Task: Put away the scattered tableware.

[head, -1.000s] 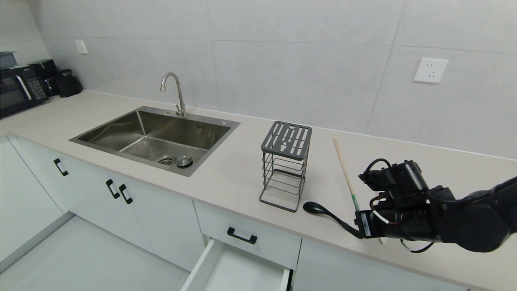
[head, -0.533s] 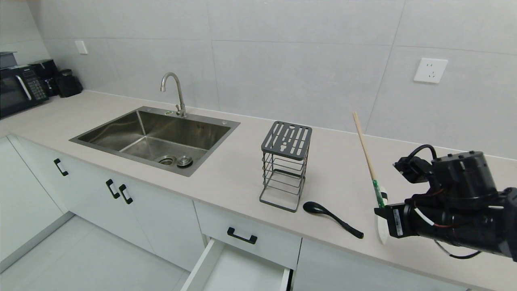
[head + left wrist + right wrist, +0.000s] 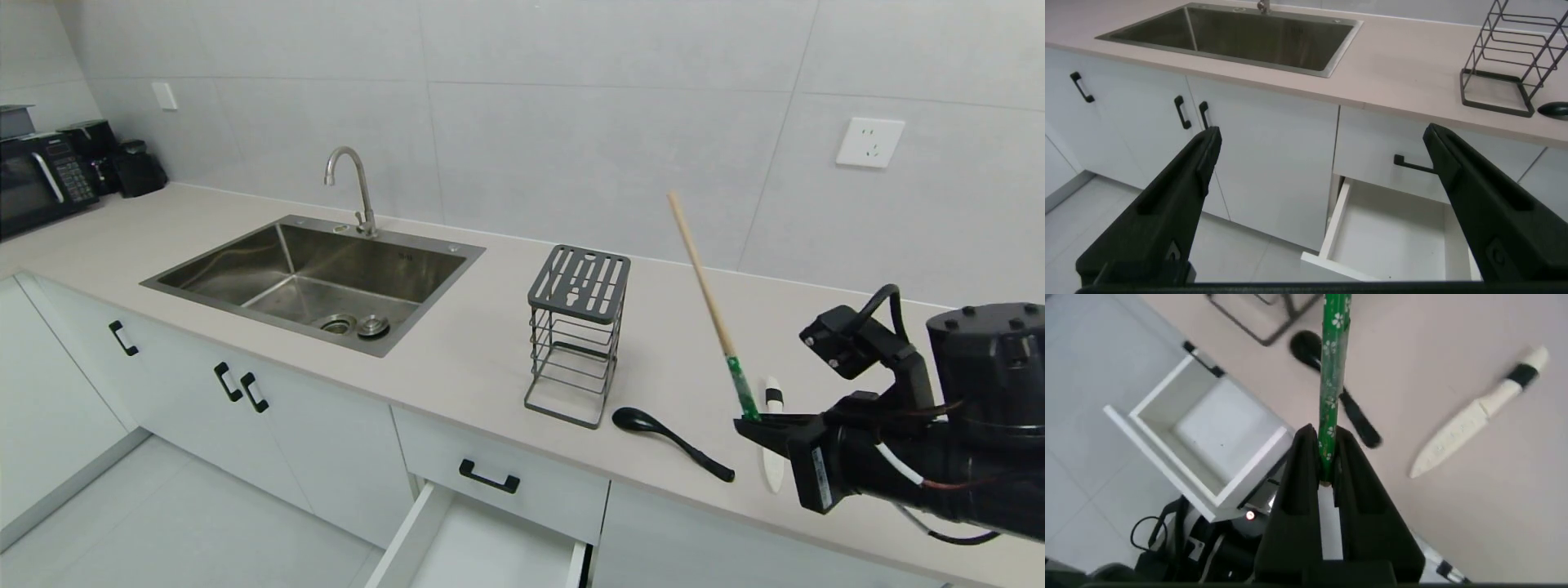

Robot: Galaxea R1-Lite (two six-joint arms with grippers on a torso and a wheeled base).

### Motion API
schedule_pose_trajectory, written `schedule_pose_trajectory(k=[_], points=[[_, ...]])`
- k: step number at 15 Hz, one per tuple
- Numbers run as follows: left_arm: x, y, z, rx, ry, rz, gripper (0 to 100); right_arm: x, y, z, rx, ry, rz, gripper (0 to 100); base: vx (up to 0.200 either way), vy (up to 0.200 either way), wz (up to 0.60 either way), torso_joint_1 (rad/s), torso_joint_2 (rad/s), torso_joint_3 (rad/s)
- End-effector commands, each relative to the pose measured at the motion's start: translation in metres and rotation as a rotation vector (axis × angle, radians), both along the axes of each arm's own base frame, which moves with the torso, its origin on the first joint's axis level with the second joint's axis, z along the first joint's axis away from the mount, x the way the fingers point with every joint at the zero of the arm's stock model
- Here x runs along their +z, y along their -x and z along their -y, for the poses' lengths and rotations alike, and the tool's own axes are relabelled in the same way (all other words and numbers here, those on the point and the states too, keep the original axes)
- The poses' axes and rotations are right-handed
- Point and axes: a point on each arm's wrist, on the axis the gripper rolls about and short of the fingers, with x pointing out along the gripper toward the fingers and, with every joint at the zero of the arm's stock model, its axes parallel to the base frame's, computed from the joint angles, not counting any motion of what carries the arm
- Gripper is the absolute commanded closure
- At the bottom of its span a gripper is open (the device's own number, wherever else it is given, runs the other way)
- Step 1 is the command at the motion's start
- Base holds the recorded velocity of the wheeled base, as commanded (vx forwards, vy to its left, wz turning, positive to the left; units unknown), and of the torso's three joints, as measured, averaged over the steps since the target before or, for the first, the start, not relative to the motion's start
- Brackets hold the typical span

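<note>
We see the chopsticks lifted clear of the counter, to the right of the wire rack. They are tilted, bare wooden end up toward the wall, green end pinched between the closed fingers of the right gripper. A black spoon lies on the counter just right of the rack's foot, and a white knife lies farther right. Below the rack a drawer stands open. The sink sits left of the rack. The left gripper hangs higher than the counter top, fingers spread wide around nothing.
</note>
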Motion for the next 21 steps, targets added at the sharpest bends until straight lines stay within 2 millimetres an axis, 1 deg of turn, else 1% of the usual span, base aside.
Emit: schedule_pose_trajectory(k=[1,3,4,5,8,10,12,14,15,17,18,19,20,21], points=[[0.0,0.0,0.0,0.0,0.001,-0.001,0,0.007,0.006,-0.011,0.15,0.019,0.061,100,0.0,0.0,0.0,0.0,0.0,0.0],[0.0,0.0,0.0,0.0,0.001,-0.001,0,0.006,0.002,-0.017,0.258,0.065,0.091,100,0.0,0.0,0.0,0.0,0.0,0.0],[0.0,0.0,0.0,0.0,0.001,-0.001,0,-0.002,-0.001,-0.024,0.292,0.092,0.06,100,0.0,0.0,0.0,0.0,0.0,0.0],[0.0,0.0,0.0,0.0,0.001,-0.001,0,-0.008,0.0,-0.025,0.3,0.1,0.04,100,0.0,0.0,0.0,0.0,0.0,0.0],[0.0,0.0,0.0,0.0,0.001,-0.001,0,-0.027,0.012,-0.015,0.305,0.136,-0.019,100,0.0,0.0,0.0,0.0,0.0,0.0],[0.0,0.0,0.0,0.0,0.001,-0.001,0,-0.031,0.016,-0.015,0.356,0.179,0.0,100,0.0,0.0,0.0,0.0,0.0,0.0],[0.0,0.0,0.0,0.0,0.001,-0.001,0,-0.032,0.025,-0.031,0.45,0.185,0.004,100,0.0,0.0,0.0,0.0,0.0,0.0],[0.0,0.0,0.0,0.0,0.001,-0.001,0,-0.044,0.024,-0.043,0.497,0.211,-0.04,100,0.0,0.0,0.0,0.0,0.0,0.0],[0.0,0.0,0.0,0.0,0.001,-0.001,0,-0.047,0.024,-0.047,0.51,0.217,-0.049,100,0.0,0.0,0.0,0.0,0.0,0.0],[0.0,0.0,0.0,0.0,0.001,-0.001,0,-0.06,0.03,-0.084,0.628,0.252,-0.072,100,0.0,0.0,0.0,0.0,0.0,0.0],[0.0,0.0,0.0,0.0,0.001,-0.001,0,-0.064,0.03,-0.098,0.662,0.259,-0.075,100,0.0,0.0,0.0,0.0,0.0,0.0],[0.0,0.0,0.0,0.0,0.001,-0.001,0,-0.066,0.027,-0.106,0.672,0.259,-0.075,100,0.0,0.0,0.0,0.0,0.0,0.0],[0.0,0.0,0.0,0.0,0.001,-0.001,0,-0.069,0.016,-0.123,0.679,0.254,-0.07,100,0.0,0.0,0.0,0.0,0.0,0.0],[0.0,0.0,0.0,0.0,0.001,-0.001,0,-0.07,0.007,-0.134,0.679,0.247,-0.059,100,0.0,0.0,0.0,0.0,0.0,0.0]])
